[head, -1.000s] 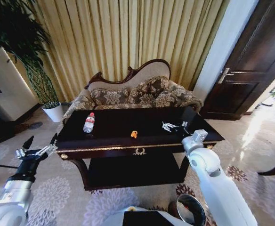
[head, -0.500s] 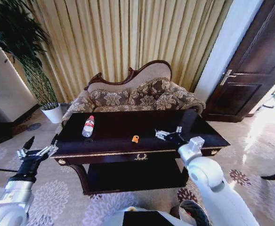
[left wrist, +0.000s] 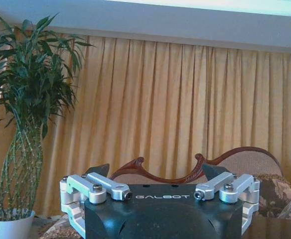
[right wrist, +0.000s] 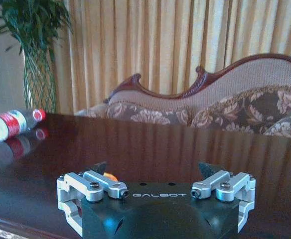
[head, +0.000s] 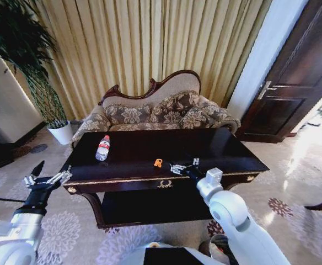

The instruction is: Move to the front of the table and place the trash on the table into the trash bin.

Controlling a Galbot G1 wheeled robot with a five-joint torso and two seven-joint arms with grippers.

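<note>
The dark glossy table (head: pixel 133 155) stands in front of me. A clear bottle (head: pixel 103 148) with a red cap lies on its left part, and a small orange scrap (head: pixel 158 163) lies near the front edge at the middle. My right gripper (head: pixel 184 165) hovers open just right of the scrap, low over the tabletop. In the right wrist view the scrap (right wrist: pixel 110 177) peeks out beside one finger of the open gripper (right wrist: pixel 153 172), and the bottle (right wrist: pixel 11 124) lies farther off. My left gripper (head: pixel 44 178) hangs open off the table's left end. The trash bin (head: pixel 215 245) is mostly hidden behind my right arm.
A patterned sofa (head: pixel 161 113) stands right behind the table, with gold curtains beyond. A plant in a white pot (head: pixel 63 131) stands at the back left, a dark door (head: pixel 293 83) at the right. Patterned carpet lies around the table.
My right gripper has moved left along the table's front edge, closing in on the orange scrap. The view shifted slightly at first. The left arm has hardly moved.
</note>
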